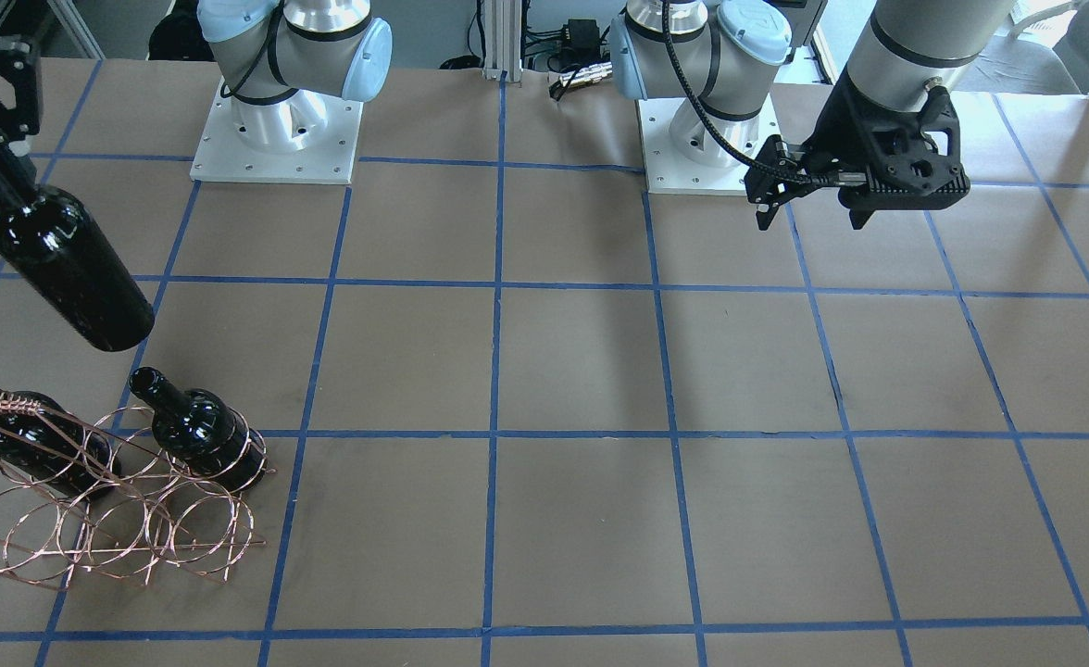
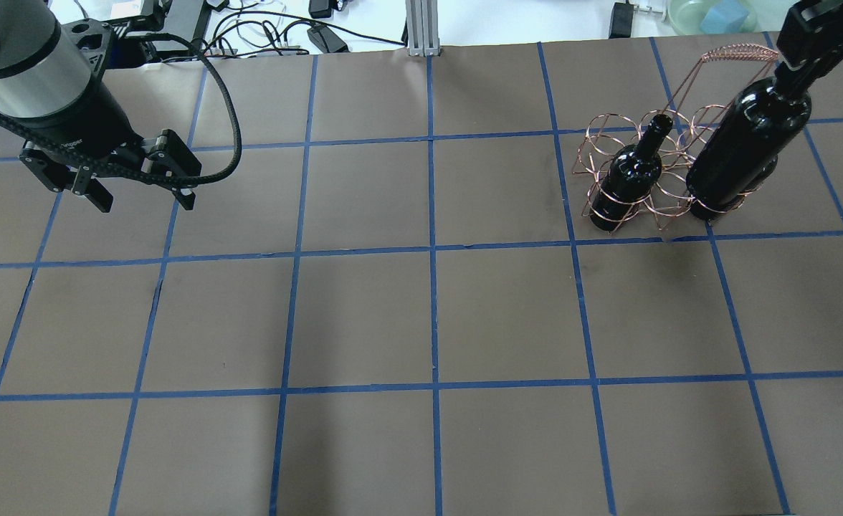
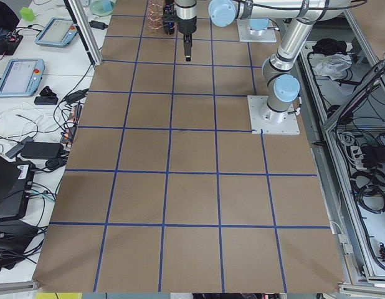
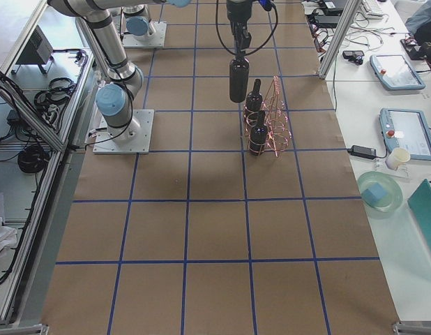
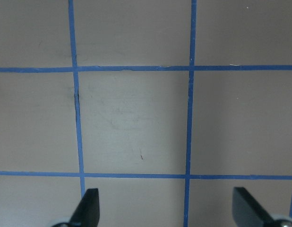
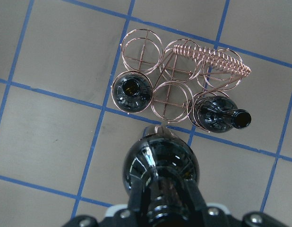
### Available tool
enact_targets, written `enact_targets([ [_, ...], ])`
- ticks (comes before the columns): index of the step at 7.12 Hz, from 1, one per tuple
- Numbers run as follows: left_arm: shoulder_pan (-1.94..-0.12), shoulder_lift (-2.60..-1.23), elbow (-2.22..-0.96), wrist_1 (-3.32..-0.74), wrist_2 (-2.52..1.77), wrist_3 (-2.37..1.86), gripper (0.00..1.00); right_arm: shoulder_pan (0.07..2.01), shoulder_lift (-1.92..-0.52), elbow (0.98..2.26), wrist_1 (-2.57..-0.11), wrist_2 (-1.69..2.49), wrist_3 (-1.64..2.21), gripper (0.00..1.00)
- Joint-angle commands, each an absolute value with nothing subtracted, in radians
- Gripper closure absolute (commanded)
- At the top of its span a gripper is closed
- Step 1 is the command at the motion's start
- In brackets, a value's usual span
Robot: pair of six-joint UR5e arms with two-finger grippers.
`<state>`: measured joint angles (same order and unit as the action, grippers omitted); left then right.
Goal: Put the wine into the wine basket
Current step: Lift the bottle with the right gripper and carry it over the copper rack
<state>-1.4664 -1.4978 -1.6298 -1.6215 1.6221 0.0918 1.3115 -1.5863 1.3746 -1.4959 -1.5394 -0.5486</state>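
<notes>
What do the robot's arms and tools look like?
The left arm and right arm are silver-grey tubes with pale blue joint caps. The left tool and right tool are black; a black ribbed cable runs to the left one.

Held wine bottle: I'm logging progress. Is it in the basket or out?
Out. The bottle hangs by its neck from the right gripper, above the table, short of the wine basket rings.

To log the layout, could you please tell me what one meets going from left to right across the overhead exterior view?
left hand, open → standing bottle in the wine basket → lifted bottle. The basket spans both bottles, so it gets no place of its own.
</notes>
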Motion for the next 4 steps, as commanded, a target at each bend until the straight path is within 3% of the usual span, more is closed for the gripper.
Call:
enact_targets([
  [1, -1.463, -1.497, -1.629, -1.620, 1.624, 0.095, 0.00, 1.307, -1.504, 1.376, -1.587, -1.532, -0.615, 1.00],
  [4, -1.462, -1.497, -1.631, -1.621, 1.628, 0.101, 0.00, 1.305, -1.451, 1.379, -1.611, -1.534, -0.650, 1.00],
])
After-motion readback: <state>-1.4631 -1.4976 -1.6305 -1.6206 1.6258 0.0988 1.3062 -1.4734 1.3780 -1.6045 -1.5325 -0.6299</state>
